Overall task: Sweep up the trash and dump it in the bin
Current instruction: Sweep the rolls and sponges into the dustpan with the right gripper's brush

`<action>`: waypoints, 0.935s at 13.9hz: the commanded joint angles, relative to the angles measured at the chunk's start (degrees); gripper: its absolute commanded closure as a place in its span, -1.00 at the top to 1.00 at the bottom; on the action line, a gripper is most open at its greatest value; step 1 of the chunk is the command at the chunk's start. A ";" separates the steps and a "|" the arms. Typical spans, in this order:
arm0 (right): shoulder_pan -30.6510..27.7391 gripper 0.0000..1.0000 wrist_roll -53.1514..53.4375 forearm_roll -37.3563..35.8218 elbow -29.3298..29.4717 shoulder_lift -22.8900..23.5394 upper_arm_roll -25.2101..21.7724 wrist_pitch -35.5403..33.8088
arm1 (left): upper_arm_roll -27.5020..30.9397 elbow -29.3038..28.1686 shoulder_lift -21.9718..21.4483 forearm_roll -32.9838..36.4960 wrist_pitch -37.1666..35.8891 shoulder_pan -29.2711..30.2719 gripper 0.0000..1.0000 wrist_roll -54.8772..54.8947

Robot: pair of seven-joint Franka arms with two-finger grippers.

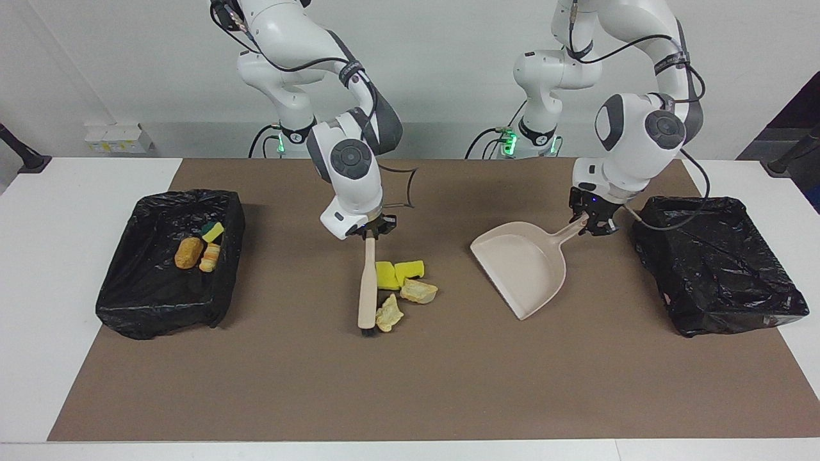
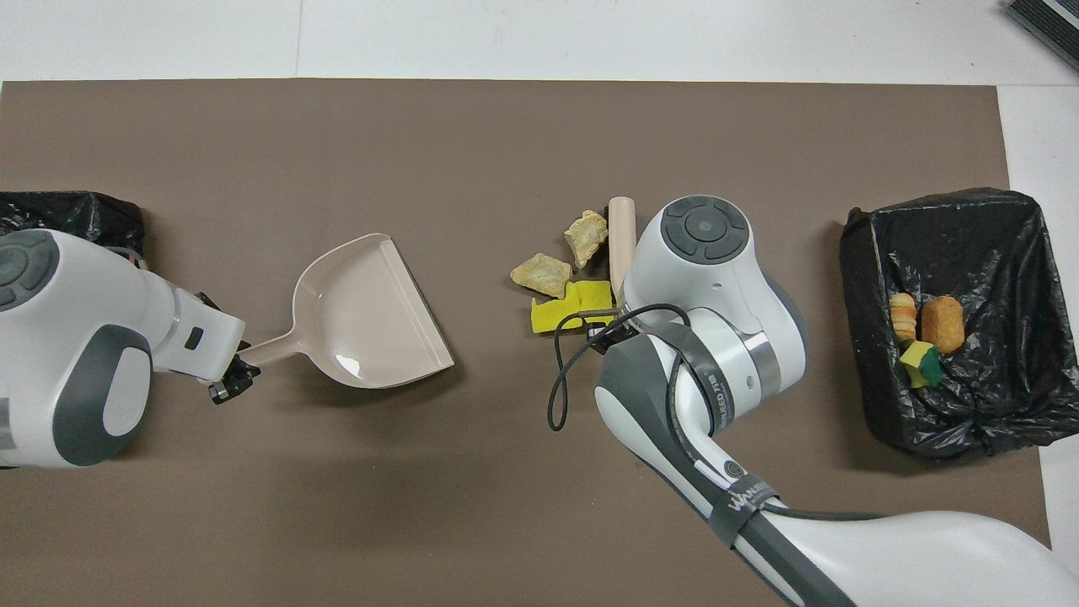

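One camera sits high across the bench (image 1: 38, 269) and faces the robots. The other hangs above the robots' end, looking steeply down and forward. Both take in the brown mat (image 1: 410, 397) (image 2: 506, 126), turned half a turn from each other.
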 commanded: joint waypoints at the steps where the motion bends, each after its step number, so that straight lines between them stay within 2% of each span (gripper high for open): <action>1: 2.27 -1.00 0.52 2.78 0.60 1.16 0.18 2.26 | 0.35 -3.55 -2.24 0.45 3.93 -3.46 -1.00 -0.75; 4: 6.31 -1.00 1.92 5.77 0.78 2.74 0.18 5.16 | 0.35 -3.63 -1.10 0.45 7.36 -6.80 -1.00 -5.76; 6: 9.47 -1.00 3.59 5.78 -0.10 2.84 0.18 6.49 | 0.35 -3.64 -1.09 0.45 7.28 -6.81 -1.00 -5.86; 10: 13.00 -1.00 6.50 9.72 -0.98 1.26 0.44 5.44 | 0.26 -3.55 -1.01 0.45 7.46 -6.89 -1.00 -6.47; 13: 16.42 -1.00 6.94 10.09 -1.86 -0.06 0.53 5.26 | 0.26 -3.29 -1.01 0.45 7.46 -6.81 -1.00 -6.65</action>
